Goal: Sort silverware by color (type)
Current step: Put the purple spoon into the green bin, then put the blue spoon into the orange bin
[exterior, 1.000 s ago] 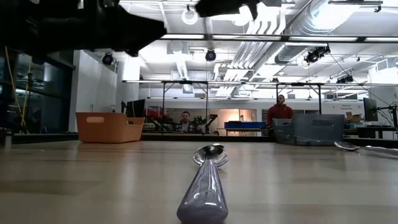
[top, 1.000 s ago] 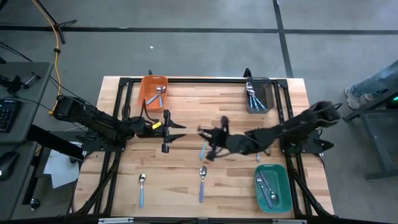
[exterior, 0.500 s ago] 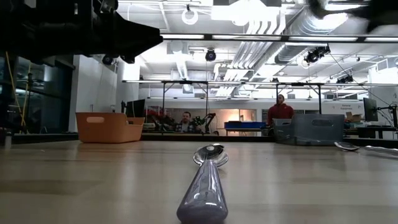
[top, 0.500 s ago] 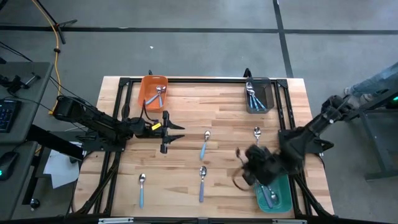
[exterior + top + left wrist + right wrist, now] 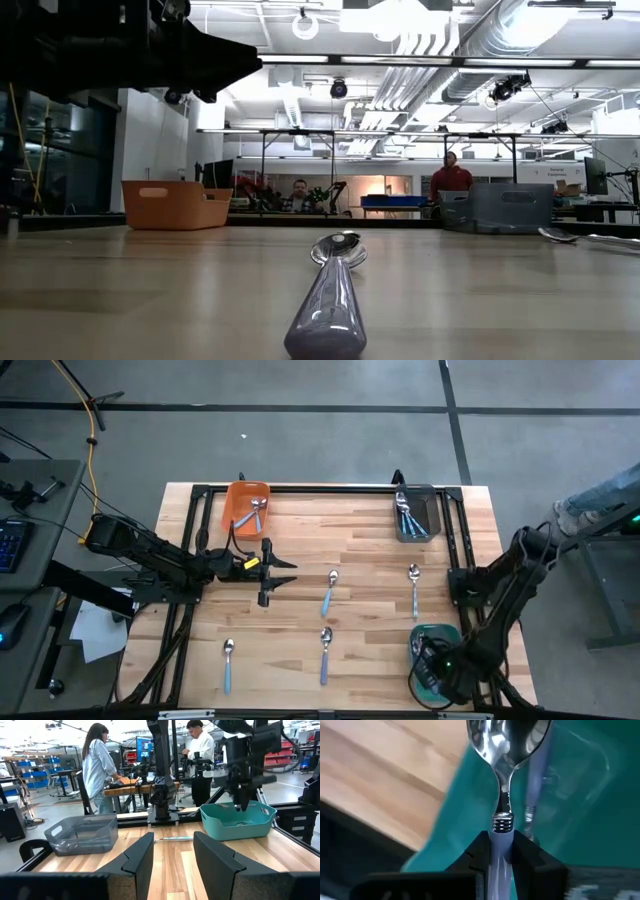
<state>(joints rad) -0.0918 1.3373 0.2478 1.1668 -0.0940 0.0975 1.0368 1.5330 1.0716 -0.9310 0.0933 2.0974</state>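
Desk (image 5: 300, 540) status from my console: three bins already hold cutlery, so I judge the sort well past halfway. Orange bin (image 5: 247, 508) at 11 o'clock has a couple of spoons, grey bin (image 5: 417, 512) at 1 o'clock has several blue-handled pieces, green bin (image 5: 440, 660) at 5 o'clock has at least one purple-handled piece.

Left arm waits at 9 o'clock, left claw (image 5: 268, 572) released and empty over bare wood.

Right claw (image 5: 432, 670) hangs over the green bin at 5 o'clock, clenched on a purple-handled spoon (image 5: 507, 750) whose bowl points out to the side. Drop not yet made, as I read it.

Left on the desk, four loose spoons:
- centre spoon (image 5: 329, 592), blue handle
- 3 o'clock spoon (image 5: 414, 588), pale handle
- 6 o'clock spoon (image 5: 325, 653), purple handle by the low view
- 7 o'clock spoon (image 5: 228, 664), blue handle

Change against a second ago: right arm was stretched over desk centre, then swung past 4 o'clock, and now sits over the green bin. Left arm unmoved throughout. Loose spoons unchanged in position.
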